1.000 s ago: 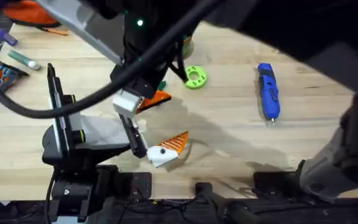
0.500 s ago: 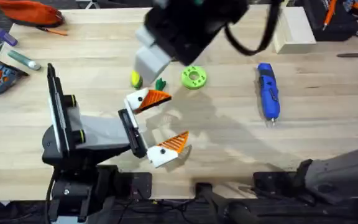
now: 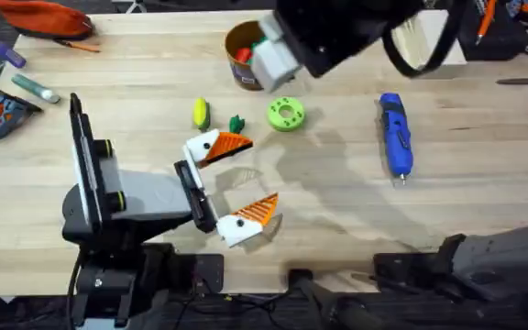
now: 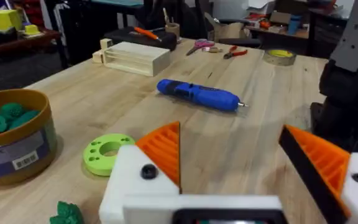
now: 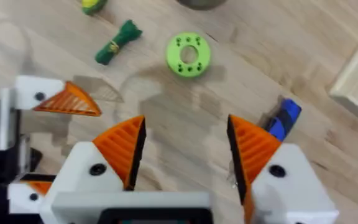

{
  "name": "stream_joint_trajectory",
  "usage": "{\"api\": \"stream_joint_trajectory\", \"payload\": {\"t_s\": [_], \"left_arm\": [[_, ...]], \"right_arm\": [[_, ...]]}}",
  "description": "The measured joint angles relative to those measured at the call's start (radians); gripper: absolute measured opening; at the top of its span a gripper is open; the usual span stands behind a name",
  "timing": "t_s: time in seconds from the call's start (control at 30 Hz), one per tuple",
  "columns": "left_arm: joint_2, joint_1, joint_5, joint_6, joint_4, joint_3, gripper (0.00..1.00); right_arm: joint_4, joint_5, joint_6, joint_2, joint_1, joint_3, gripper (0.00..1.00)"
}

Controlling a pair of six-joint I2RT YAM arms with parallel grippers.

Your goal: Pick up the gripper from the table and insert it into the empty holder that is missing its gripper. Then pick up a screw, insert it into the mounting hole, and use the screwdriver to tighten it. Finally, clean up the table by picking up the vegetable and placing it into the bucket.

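Observation:
My left gripper [image 3: 262,170] is held open just above the table [image 3: 337,202], and both its white mounts carry orange tips. The far tip [image 3: 232,144] looks ribbed, with a dark round spot [image 4: 148,172] in its mount; I cannot tell screw from hole. A loose gripper, a bare holder and loose screws are out of view. My right gripper [image 5: 186,127] hangs open and empty high above the table, beside the bucket [image 3: 238,57]. A yellow vegetable [image 3: 200,114] and a green one [image 3: 236,123] lie just beyond the left gripper. The blue screwdriver [image 3: 395,135] lies at the right.
A green disc with holes [image 3: 286,114] sits beside the green vegetable. The bucket [image 4: 17,146] holds green and red pieces. A pale wooden box [image 4: 135,59] and hand tools lie at the far right, a red pouch [image 3: 44,18] and markers at the far left.
My right arm has lifted away from over the left gripper toward the back, uncovering the vegetables and then the bucket. The left arm has stayed still.

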Motion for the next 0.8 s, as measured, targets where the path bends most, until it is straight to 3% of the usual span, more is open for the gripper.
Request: {"api": "stream_joint_trajectory", "payload": {"t_s": [0.27,0.43,0.8], "left_arm": [[0.000,0.000,0.000,0.000,0.000,0.000,0.985],[0.000,0.000,0.000,0.000,0.000,0.000,0.985],[0.000,0.000,0.000,0.000,0.000,0.000,0.985]], "right_arm": [[0.083,0.058,0.112,-0.072,-0.025,-0.254,0.760],[0.115,0.064,0.190,-0.119,-0.085,-0.393,0.871],[0.111,0.063,0.284,-0.131,-0.281,-0.490,0.881]]}}
